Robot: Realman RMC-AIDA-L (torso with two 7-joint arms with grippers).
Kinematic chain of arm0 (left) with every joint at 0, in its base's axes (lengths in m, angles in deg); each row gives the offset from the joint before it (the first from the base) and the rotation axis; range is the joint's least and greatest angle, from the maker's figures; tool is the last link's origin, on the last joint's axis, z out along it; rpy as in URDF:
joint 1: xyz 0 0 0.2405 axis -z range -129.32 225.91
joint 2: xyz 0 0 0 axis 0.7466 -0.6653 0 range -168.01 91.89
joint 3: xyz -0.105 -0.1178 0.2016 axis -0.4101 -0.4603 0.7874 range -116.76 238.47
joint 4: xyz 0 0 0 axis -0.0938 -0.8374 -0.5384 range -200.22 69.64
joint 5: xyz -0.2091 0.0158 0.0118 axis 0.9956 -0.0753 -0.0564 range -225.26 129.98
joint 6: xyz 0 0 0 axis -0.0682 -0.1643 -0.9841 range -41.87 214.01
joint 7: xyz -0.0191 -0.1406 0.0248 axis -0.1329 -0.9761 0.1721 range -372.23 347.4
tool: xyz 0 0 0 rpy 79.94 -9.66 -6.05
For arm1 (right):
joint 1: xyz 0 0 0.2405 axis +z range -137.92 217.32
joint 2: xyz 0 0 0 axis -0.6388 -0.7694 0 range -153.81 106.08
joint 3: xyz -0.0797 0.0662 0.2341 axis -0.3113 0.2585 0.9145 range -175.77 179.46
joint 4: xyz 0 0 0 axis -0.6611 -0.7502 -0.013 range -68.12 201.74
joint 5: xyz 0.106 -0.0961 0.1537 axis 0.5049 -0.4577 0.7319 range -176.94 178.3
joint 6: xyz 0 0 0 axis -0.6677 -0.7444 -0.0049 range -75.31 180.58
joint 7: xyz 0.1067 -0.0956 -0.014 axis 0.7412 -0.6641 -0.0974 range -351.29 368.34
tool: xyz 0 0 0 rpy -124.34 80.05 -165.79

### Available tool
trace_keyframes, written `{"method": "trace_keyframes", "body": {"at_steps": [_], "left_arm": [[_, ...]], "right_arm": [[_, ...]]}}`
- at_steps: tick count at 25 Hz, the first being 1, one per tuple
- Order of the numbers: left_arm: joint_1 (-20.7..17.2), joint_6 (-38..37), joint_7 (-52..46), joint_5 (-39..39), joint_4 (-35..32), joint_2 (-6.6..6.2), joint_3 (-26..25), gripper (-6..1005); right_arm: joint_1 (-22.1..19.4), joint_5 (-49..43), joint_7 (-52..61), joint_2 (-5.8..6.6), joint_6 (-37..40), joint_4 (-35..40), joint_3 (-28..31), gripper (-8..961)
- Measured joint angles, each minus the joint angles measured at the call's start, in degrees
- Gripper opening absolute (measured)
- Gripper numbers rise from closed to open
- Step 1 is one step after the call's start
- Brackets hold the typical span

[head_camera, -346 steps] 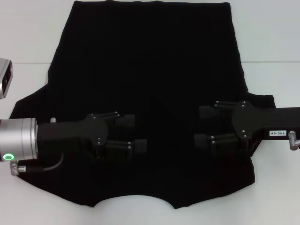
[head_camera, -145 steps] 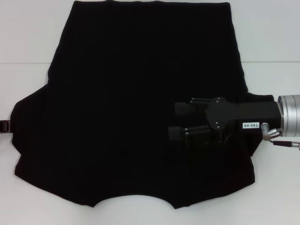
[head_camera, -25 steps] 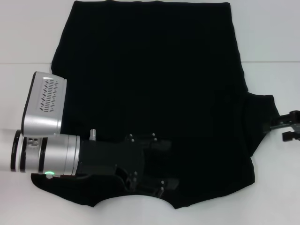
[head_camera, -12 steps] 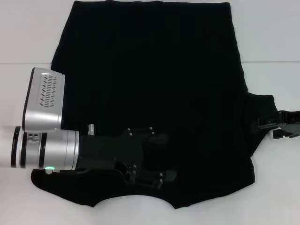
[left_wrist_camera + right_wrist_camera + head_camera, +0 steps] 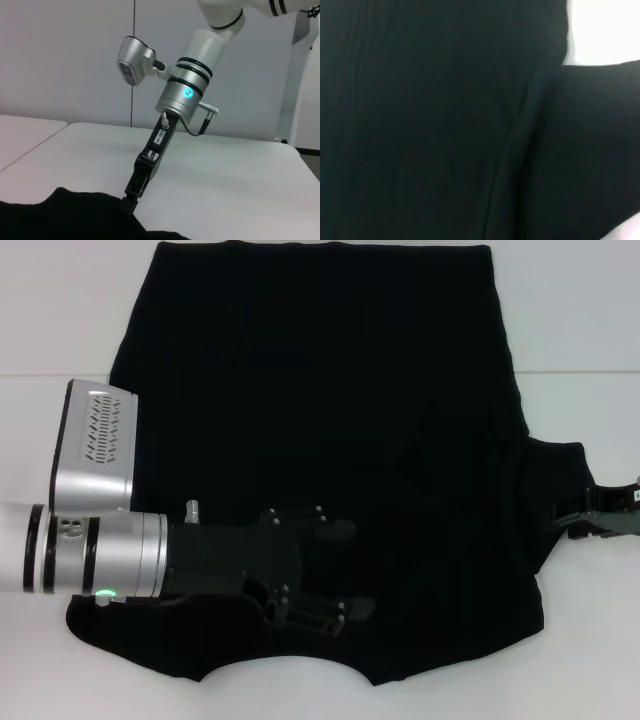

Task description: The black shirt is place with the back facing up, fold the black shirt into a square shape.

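Over the black shirt (image 5: 320,420) hovers the left hand (image 5: 335,570), seemingly open.

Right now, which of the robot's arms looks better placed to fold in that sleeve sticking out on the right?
Probably the right. The right gripper sits at the outer edge of the black shirt's right sleeve. The left gripper hovers over the shirt's body near the collar, on the far side from that sleeve.

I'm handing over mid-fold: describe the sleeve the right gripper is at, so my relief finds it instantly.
Start at the white table and the large black cloth T-shirt spread on it. On the robot's right a short sleeve juts out, with the right gripper at its edge; the left gripper is over the body.
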Motion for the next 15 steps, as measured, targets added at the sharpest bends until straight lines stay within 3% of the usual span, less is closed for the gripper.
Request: {"method": "trace_keyframes", "body": {"at_steps": [1, 12, 15], "left_arm": [[0.0, 0.12, -0.02, 0.01, 0.0, -0.01, 0.0, 918], [-0.01, 0.44, -0.16, 0.09, 0.04, -0.01, -0.06, 918], [-0.02, 0.44, -0.21, 0.13, 0.02, -0.03, -0.18, 918]], "right_arm": [[0.09, 0.01, 0.0, -0.1, -0.5, -0.06, 0.0, 496], [1.03, -0.06, -0.14, -1.02, -4.42, -0.97, -2.24, 286], [0.74, -0.08, -0.28, -0.96, -3.76, -0.41, -2.37, 161]]}}
